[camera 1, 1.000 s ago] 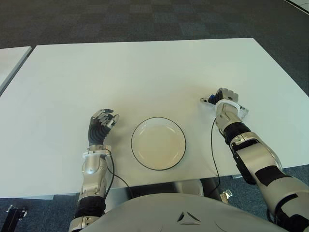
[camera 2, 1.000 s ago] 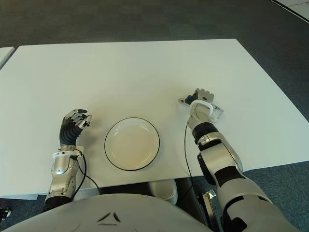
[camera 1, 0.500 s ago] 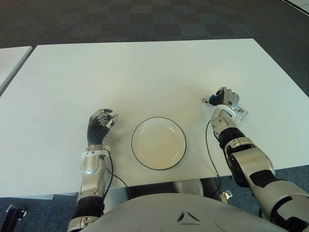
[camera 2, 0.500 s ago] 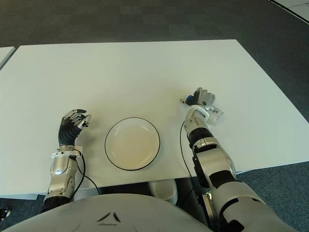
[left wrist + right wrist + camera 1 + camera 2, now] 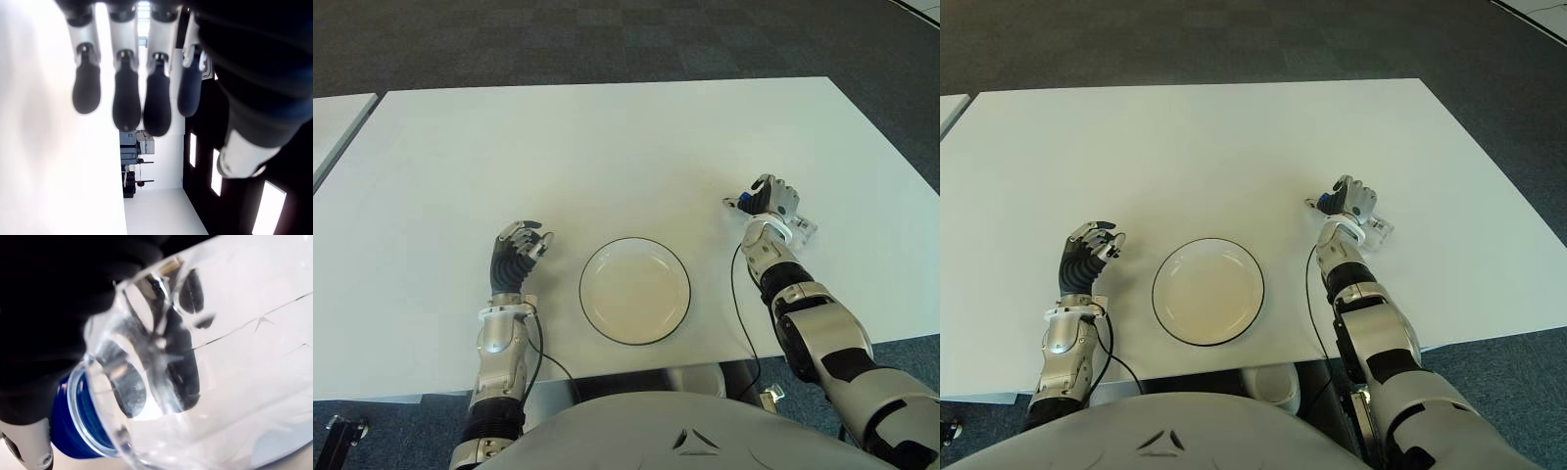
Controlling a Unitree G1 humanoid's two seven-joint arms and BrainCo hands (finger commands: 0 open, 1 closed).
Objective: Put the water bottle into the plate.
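The right robot hand (image 5: 772, 199) is clamped on the water bottle (image 5: 205, 362), its dark fingers wrapped around the clear body just behind the blue cap (image 5: 73, 418) (the right wrist view shows the fingers pressed against the plastic, seen through it). In the eye views the bottle lies roughly crosswise in that grip, the cap poking out toward 9 o'clock and the clear base toward 3 o'clock, low over the white worktop (image 5: 607, 147); whether it touches the surface cannot be told. From the grip the plate (image 5: 635, 290), white with a dark rim, sits at about 8 o'clock, well apart from the bottle and lying flat near the worktop's near edge. The left robot hand (image 5: 518, 253) shows just beside the plate at its 9 o'clock, palm turned inward, fingers (image 5: 126, 100) loosely curled and apart, holding nothing. Dark carpet floor (image 5: 607, 39) lies beyond the worktop's far edge at 12 o'clock.
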